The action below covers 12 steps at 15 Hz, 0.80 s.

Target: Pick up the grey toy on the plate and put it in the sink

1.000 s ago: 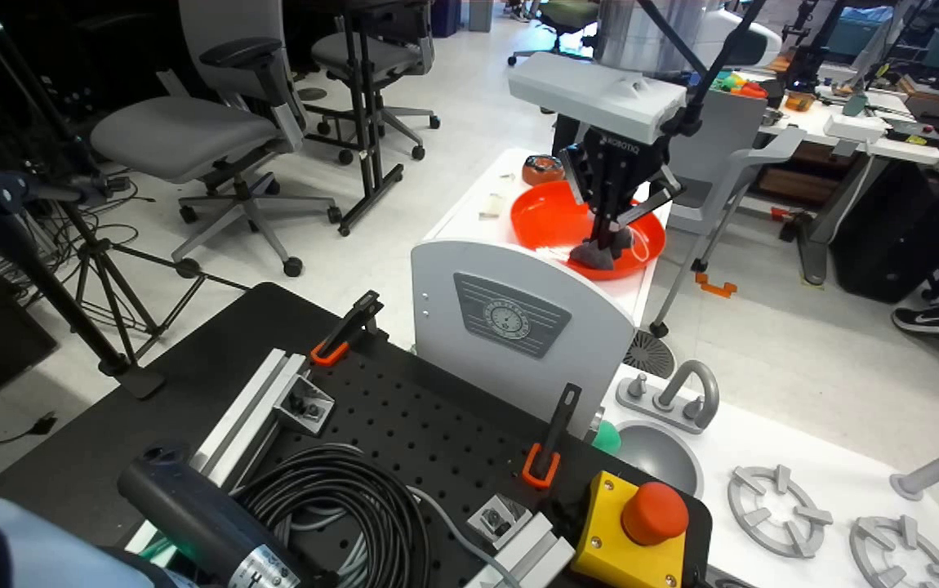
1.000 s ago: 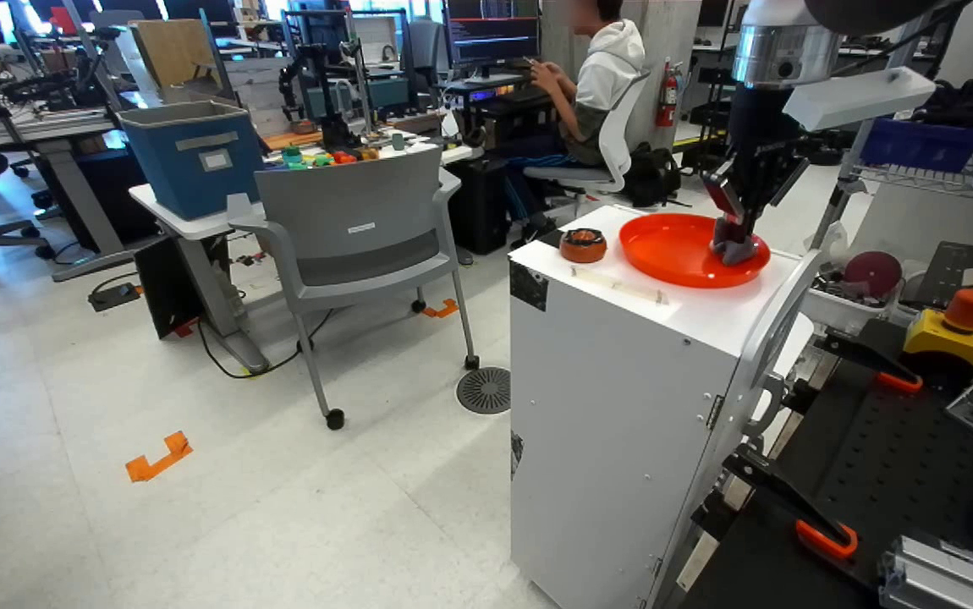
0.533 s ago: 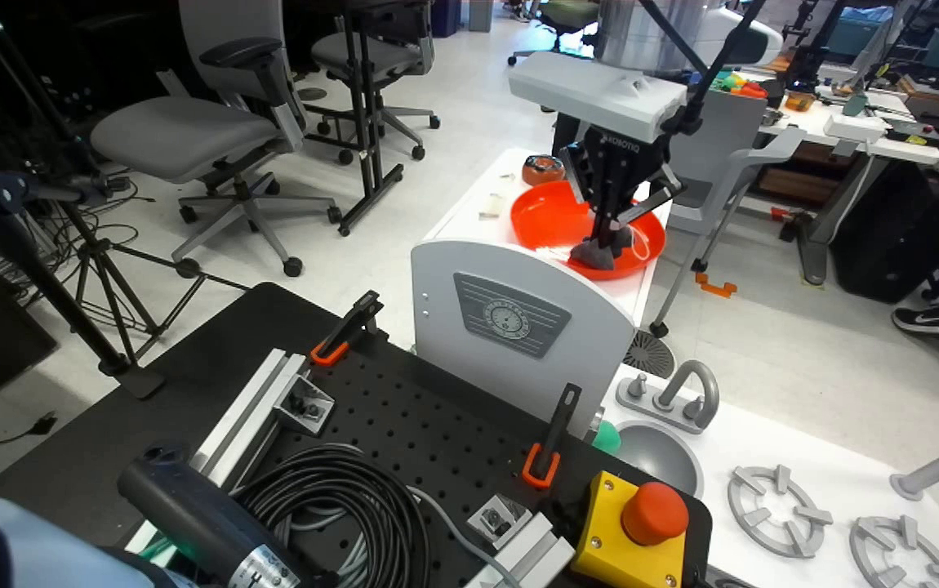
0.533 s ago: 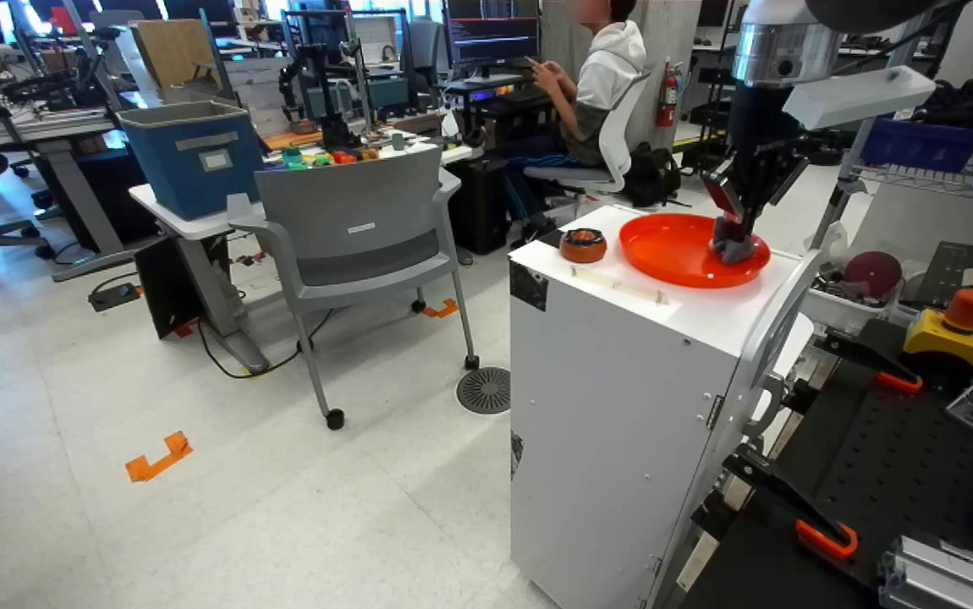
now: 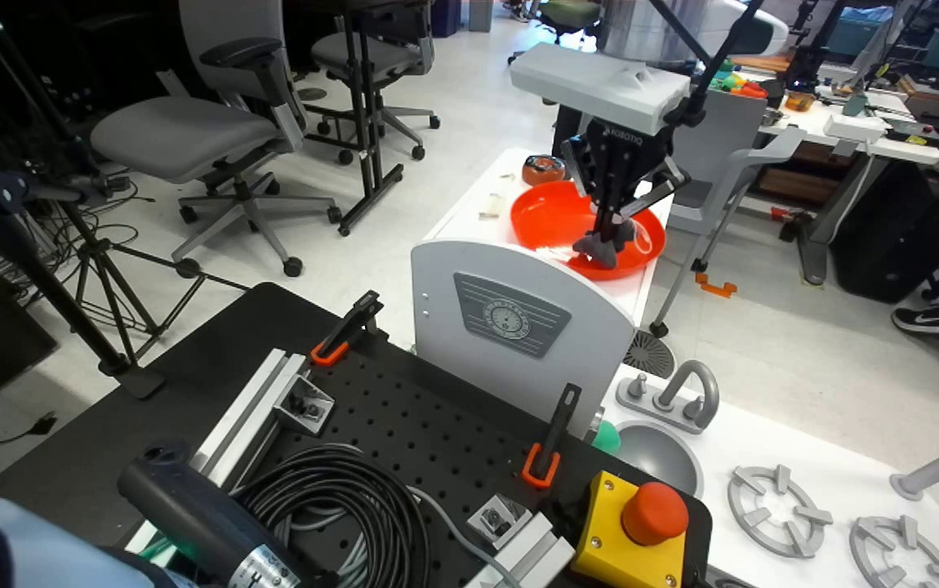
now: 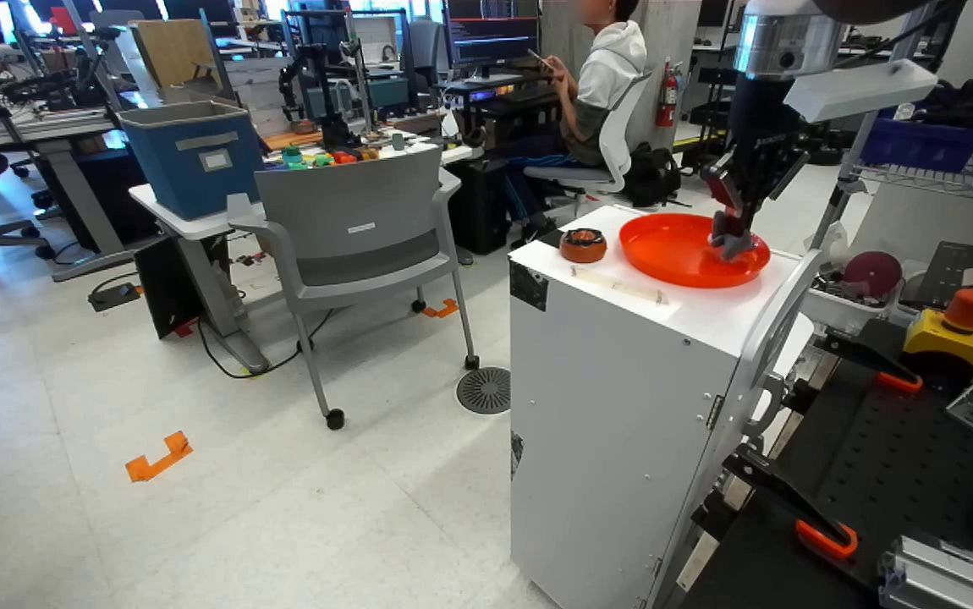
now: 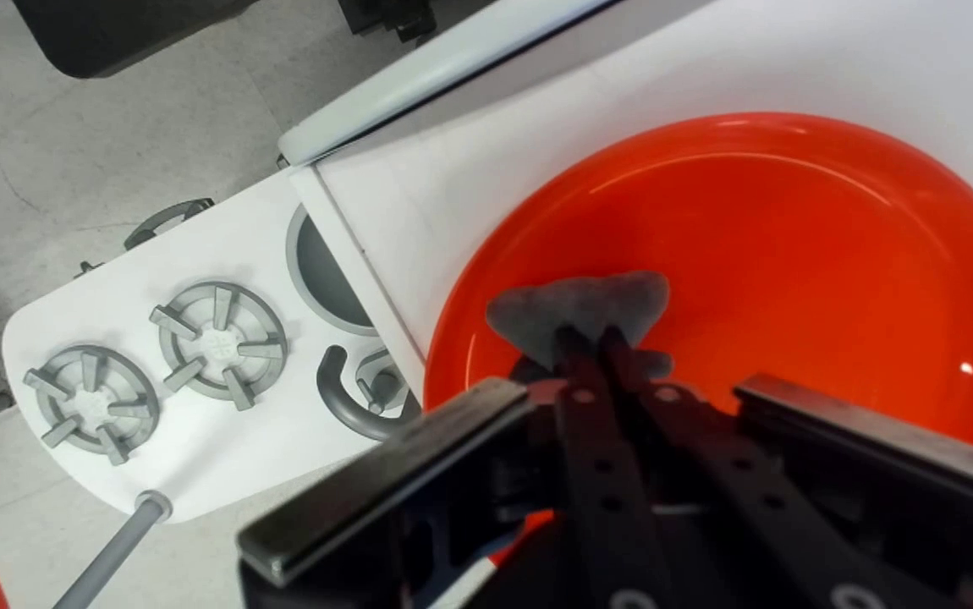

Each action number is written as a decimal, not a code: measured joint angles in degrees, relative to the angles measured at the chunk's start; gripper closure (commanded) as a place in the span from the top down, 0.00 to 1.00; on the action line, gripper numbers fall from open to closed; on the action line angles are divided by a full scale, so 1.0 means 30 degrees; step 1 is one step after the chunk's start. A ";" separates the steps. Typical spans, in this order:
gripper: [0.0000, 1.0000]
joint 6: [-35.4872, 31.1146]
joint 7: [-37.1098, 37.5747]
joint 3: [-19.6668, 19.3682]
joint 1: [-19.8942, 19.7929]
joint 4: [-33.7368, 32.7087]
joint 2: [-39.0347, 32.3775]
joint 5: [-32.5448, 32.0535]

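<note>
Your gripper [image 7: 592, 338] has its fingers close together, pinching the toy [image 7: 575, 303] at the tips, over the plate [image 7: 825, 271]. Whether the toy's underside is free of the plate, you cannot tell. Long axis: in the wrist view it runs roughly left to right across the fingers, with an end out to each side. Key relation: the sink [image 7: 330, 271] lies off to the left in that view, past the edge of the white top [image 7: 427, 194], and the toy's long axis points roughly that way. Judged step: the grasp looks made, so the lift. You would want height over the plate's rim first, then a sideways carry, keeping off the panel [image 5: 518, 371]. Risk, guessed: a jutting end snags the rim.
</note>
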<state>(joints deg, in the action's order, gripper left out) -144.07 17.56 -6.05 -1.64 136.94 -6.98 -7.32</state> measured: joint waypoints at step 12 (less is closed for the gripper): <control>0.01 -0.0855 -0.0011 0.0000 0.0000 0.1151 0.1275 -0.0005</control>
<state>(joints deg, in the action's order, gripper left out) -146.63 17.52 -6.05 -1.64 140.39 -3.15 -7.33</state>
